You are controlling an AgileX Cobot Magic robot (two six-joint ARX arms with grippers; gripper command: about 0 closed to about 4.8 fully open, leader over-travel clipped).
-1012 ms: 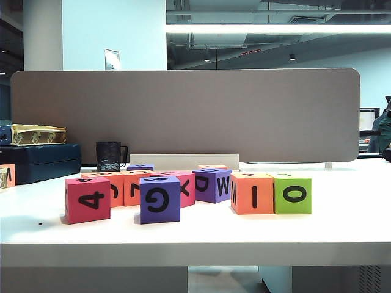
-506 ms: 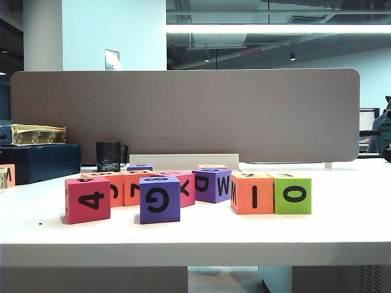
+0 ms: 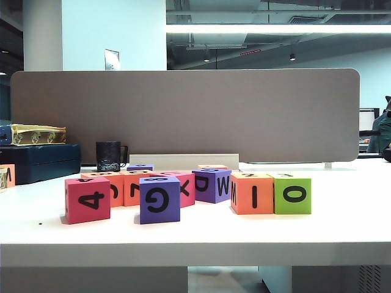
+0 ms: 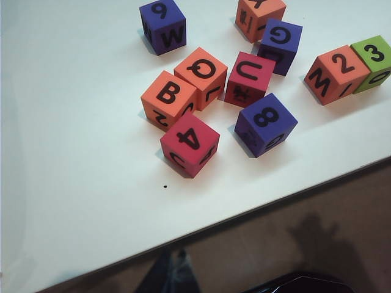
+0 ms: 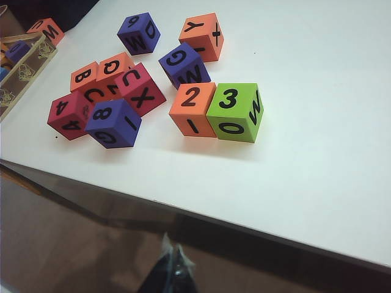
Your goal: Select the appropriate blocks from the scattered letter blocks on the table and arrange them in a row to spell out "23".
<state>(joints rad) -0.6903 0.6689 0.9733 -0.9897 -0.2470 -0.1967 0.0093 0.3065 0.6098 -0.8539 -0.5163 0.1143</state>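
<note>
Nothing on the table is seen to have shifted since the earlier exterior frames; every block keeps its place.

The left gripper [image 4: 173, 268] is seen only in its wrist view, as a dark, blurred tip beyond the near edge of the table [image 3: 195, 235], over the floor. Its jaws are closed and nothing is held. The right gripper [image 5: 173, 268] is likewise seen only in its wrist view, off the near edge. Its jaws are drawn together into one narrow point and are empty. Neither gripper is shown in the exterior view.

The two blocks of the task are placed side by side and touching, right of centre on the table. The orange block [image 5: 192, 108] is on the left and carries 2 on its top face and I on its near face. The lime-green block [image 5: 235, 112] is on the right and carries 3 on top and O on the near face. From the wrist views the tops are read as "23".

The remaining blocks are clustered to the left. A red cube marked 4 [image 3: 88, 199] and a purple cube marked G [image 3: 159, 199] are nearest the front. A purple cube showing D and W [image 3: 212, 185] is set just left of the orange block and farther back.

At the far side a black mug [image 3: 109, 156] is placed before a grey partition [image 3: 183, 116].
</note>
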